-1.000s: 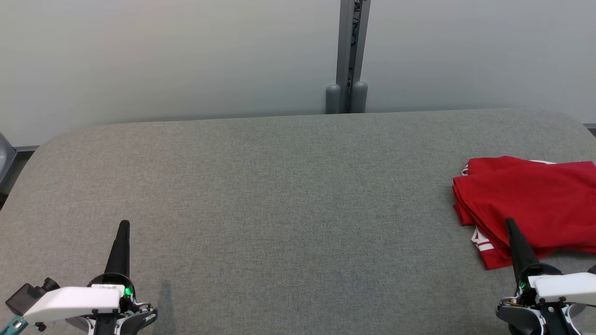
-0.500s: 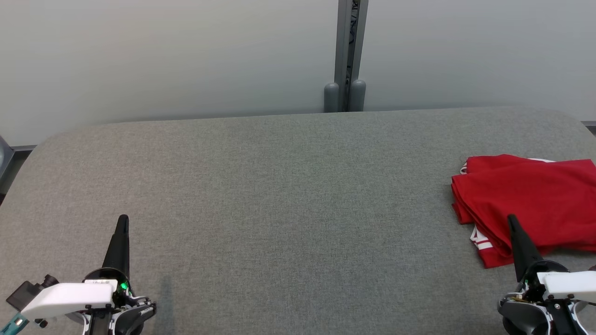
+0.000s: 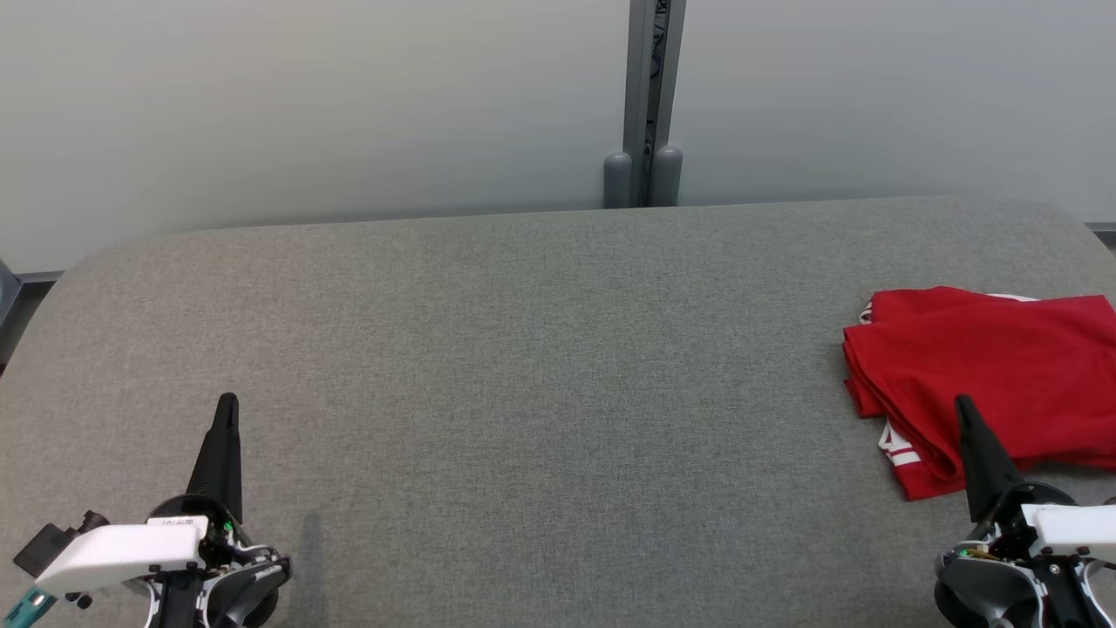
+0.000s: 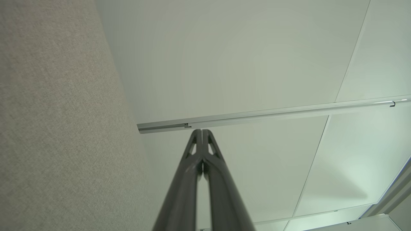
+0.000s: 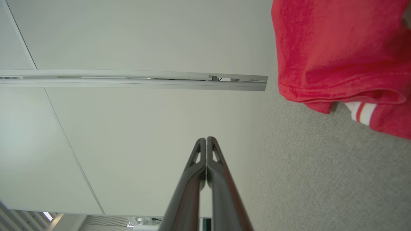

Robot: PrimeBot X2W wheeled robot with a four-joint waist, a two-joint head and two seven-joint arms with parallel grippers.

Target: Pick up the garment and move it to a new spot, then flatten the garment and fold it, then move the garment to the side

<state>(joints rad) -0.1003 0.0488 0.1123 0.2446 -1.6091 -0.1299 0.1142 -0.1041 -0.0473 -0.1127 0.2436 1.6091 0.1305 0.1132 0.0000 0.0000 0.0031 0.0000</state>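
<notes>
The garment [image 3: 994,366] is red with white striped trim, folded into a compact stack at the right edge of the grey table [image 3: 540,366]. In the right wrist view the garment [image 5: 340,51] fills the upper right corner. My right gripper [image 3: 963,403] hovers in front of the garment's near edge, shut with nothing between its fingers [image 5: 205,141]. Far from the garment, my left gripper [image 3: 227,399] stands at the lower left, also shut and empty; its fingertips [image 4: 201,131] touch in the left wrist view.
A pale wall runs behind the table, with a grey metal post [image 3: 647,105] at the table's far edge. The table's corners are rounded.
Both grippers have barely moved and stay shut. The head camera has shifted slightly. The garment lies where it was.
</notes>
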